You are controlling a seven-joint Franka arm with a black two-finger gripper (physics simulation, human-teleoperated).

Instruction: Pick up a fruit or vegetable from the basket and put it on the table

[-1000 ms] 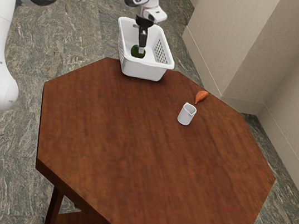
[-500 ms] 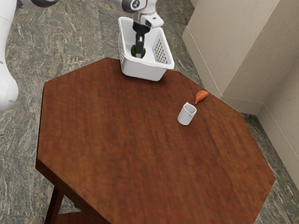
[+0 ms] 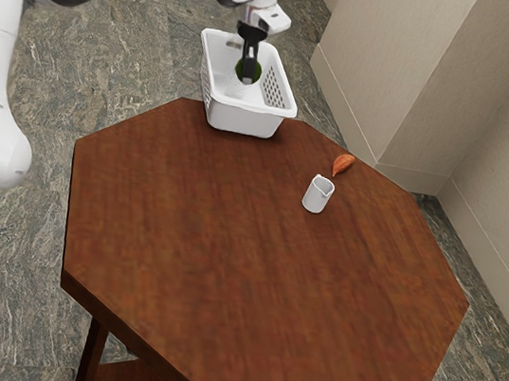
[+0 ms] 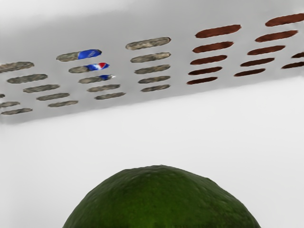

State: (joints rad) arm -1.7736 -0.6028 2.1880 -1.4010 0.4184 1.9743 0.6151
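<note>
My gripper (image 3: 246, 78) is inside the white basket (image 3: 243, 122), its fingers shut on a dark green, round fruit (image 3: 256, 73). Green shows on both sides of the near finger, and the fruit hangs above the basket's floor. From the wrist view, the fruit's bumpy green top (image 4: 161, 199) looms large at the lower edge, in front of the basket's slotted wall (image 4: 114, 40) and pale floor. The basket stands upright at the far edge of the wooden table (image 3: 251, 276).
A small white pitcher (image 3: 317, 195) stands on the table toward the exterior view's right of the basket. Just beyond it lies an orange, pointed object (image 3: 343, 163). A beige wall (image 3: 388, 67) rises behind the table on that side.
After dipping low in the basket, my gripper has closed on the green fruit and come up. The fruit has risen with it and shifted slightly toward the exterior view's right.
</note>
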